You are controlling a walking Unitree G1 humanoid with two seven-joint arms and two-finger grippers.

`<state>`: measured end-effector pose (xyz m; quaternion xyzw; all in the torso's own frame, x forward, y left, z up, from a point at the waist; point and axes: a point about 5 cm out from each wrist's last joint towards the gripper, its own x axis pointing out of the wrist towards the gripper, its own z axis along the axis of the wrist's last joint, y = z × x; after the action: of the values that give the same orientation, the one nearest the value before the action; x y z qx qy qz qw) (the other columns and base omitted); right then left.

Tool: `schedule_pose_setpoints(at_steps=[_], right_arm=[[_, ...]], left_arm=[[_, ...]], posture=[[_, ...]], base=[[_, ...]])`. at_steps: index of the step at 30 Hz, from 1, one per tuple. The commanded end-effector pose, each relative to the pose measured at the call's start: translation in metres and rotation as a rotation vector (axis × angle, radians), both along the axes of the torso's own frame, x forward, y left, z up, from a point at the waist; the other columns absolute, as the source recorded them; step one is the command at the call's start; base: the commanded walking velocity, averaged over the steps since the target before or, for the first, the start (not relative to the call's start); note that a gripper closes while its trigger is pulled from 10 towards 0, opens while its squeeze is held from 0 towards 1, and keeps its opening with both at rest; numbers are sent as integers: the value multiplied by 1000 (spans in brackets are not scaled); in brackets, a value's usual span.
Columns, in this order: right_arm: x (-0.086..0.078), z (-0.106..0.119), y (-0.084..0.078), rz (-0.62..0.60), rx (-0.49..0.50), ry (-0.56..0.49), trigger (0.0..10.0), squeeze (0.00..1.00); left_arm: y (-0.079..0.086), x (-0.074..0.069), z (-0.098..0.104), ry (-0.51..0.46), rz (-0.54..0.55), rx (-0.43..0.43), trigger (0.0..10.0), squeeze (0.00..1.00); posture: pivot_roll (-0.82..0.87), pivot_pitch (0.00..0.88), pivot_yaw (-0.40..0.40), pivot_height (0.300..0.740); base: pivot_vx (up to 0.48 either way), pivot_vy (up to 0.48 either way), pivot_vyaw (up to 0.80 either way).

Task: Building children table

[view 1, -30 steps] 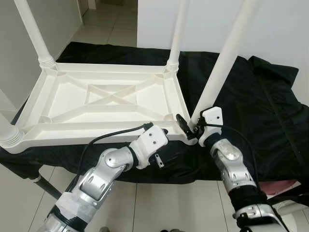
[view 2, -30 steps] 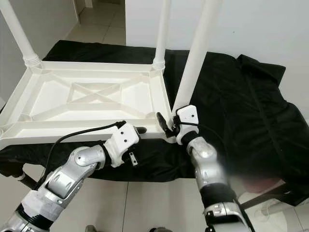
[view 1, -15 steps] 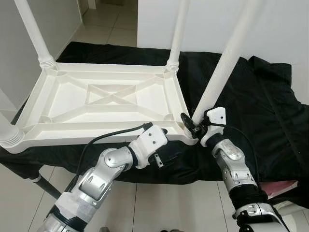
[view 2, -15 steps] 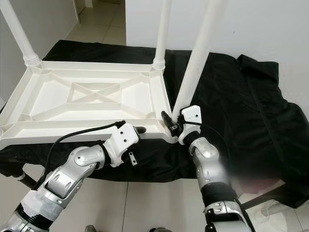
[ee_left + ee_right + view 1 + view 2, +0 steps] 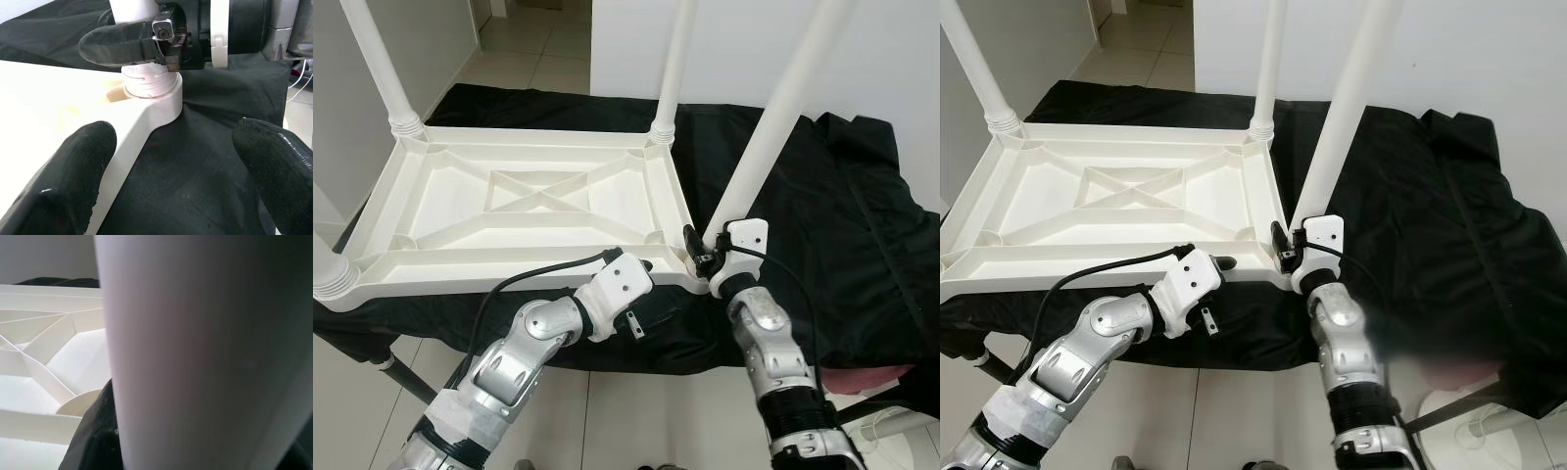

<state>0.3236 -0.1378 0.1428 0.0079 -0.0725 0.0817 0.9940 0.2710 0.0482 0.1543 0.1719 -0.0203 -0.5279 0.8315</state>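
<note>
White plastic tabletop [image 5: 524,201] lies upside down, ribbed underside up, on a desk draped in black cloth [image 5: 822,196]; its long axis runs left to right across the head view. Three legs already stand in corner sockets: far-left leg [image 5: 382,64], far-right leg [image 5: 674,64], near-left leg [image 5: 328,269], all pointing up.

Fourth leg [image 5: 773,117] sits at the near-right corner socket [image 5: 151,90], long axis rising from the socket and leaning up and to the right, not plumb.

Right gripper [image 5: 701,253]: fingers clenched around the base of the fourth leg, just above its threaded collar, at the tabletop's corner.

Left gripper [image 5: 171,161]: fingers spread wide, released, holding nothing; one finger [image 5: 73,181] over the tabletop's near rim, the other over the cloth, just left of the right gripper
</note>
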Motion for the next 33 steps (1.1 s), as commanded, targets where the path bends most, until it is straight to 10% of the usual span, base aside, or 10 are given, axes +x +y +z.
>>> schedule_pose_setpoints(at_steps=[1,11,22,23,33], right_arm=[[-9,-17,2,-79,28,100,10000,0],[-24,-20,12,-321,119,125,10000,0],[-27,-14,24,-299,157,114,10000,8],[-27,-12,22,-295,158,98,10000,1000],[-28,0,21,-147,125,13,10000,1000]], left_arm=[[1,-1,-2,6,-6,17,10000,0],[2,-1,-3,6,-8,24,10000,0],[2,-3,-4,14,-14,23,10000,0],[2,-3,-4,14,-16,25,10000,0],[1,-4,-5,13,-17,27,10000,0]], posture=[[4,88,-69,740],[5,88,-74,740],[6,82,-71,740],[9,79,-72,740],[9,73,-78,740]], base=[[0,0,0],[0,0,0],[0,0,0],[0,0,0],[0,0,0]])
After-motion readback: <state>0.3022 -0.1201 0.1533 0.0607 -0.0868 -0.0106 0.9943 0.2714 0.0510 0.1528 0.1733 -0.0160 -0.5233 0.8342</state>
